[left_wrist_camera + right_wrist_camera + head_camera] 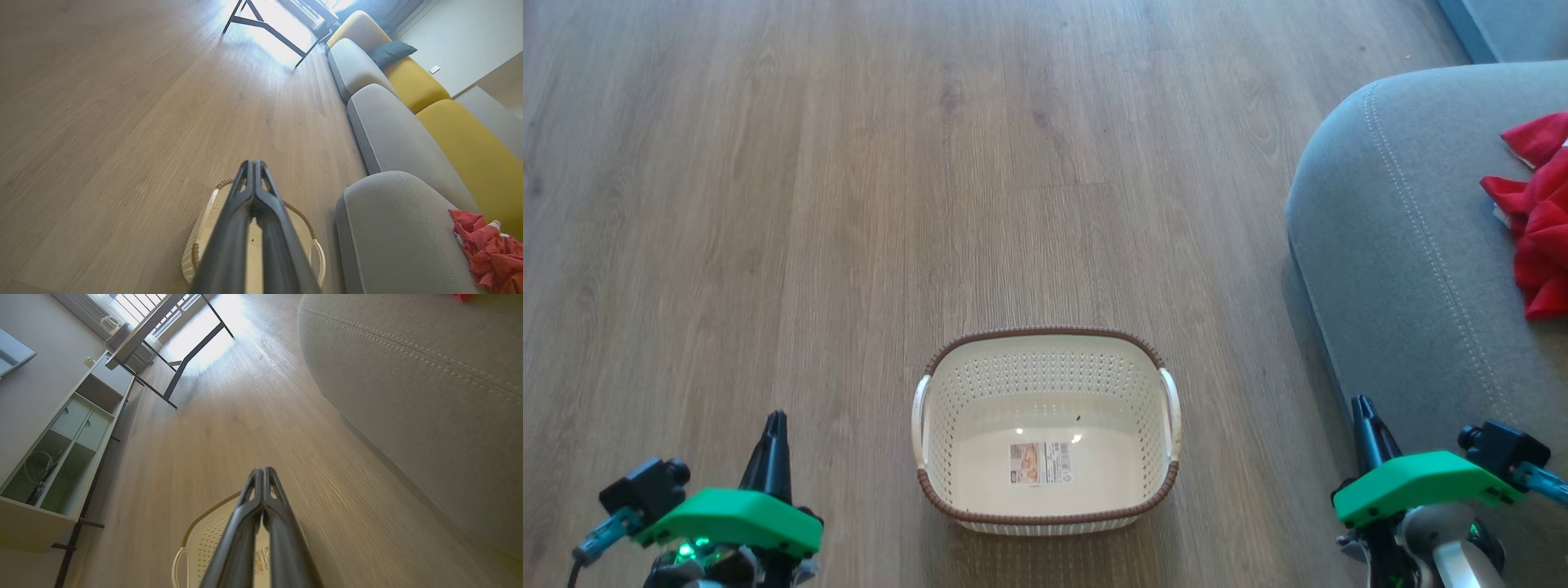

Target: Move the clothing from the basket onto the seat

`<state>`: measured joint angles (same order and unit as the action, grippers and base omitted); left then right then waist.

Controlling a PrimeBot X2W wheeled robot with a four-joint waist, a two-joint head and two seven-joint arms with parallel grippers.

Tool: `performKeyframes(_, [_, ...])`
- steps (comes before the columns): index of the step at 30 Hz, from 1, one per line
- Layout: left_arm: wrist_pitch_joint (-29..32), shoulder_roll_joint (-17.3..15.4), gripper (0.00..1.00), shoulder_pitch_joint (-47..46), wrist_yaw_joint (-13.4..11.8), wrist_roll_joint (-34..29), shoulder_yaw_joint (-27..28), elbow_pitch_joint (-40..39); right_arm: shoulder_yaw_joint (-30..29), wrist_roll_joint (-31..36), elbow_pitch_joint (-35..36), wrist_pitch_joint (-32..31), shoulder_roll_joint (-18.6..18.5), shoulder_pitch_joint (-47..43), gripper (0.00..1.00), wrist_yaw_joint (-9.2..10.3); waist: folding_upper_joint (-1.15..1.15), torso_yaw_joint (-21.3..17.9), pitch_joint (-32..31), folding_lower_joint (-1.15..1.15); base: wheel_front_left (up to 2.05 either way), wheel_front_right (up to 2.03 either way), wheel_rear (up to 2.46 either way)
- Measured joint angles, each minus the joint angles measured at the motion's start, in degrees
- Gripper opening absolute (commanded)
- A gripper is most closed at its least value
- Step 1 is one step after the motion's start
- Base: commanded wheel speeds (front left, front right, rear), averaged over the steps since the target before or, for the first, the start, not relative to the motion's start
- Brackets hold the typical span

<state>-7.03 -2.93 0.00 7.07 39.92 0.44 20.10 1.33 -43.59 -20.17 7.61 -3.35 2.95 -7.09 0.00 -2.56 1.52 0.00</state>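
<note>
The cream basket (pixel 1045 359) with its brown rim stands on the wooden floor, holding no clothing, its label sticker (pixel 1040 462) bare. Red clothing (pixel 1539 212) lies bunched on the grey seat (pixel 1396 245) at the right edge; the left wrist view has it too, as clothing (pixel 490 257) on the seat (pixel 392 228). My left gripper (pixel 774 421) is shut at the lower left, apart from the basket, fingers (pixel 254 171) pressed together. My right gripper (pixel 1362 406) is shut at the lower right beside the seat, fingers (pixel 263 475) closed with nothing between them.
More grey cushions (pixel 388 130) and yellow backrests (pixel 470 147) with a dark pillow (pixel 394 51) run along the sofa. A dark-legged table (pixel 184 355) and a low white shelf unit (pixel 61 449) stand far across the wooden floor (pixel 849 204).
</note>
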Motion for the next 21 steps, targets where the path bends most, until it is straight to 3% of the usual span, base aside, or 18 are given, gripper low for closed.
performKeyframes(21, [3.49, 0.07, 0.0, -0.34, 0.01, 13.6, 0.75, -0.92, -1.72, -13.01, 1.04, -3.09, -0.03, 0.07, 0.0, 0.01, 0.0, 0.68, -0.35, 0.0, 0.0, 0.0, 0.0])
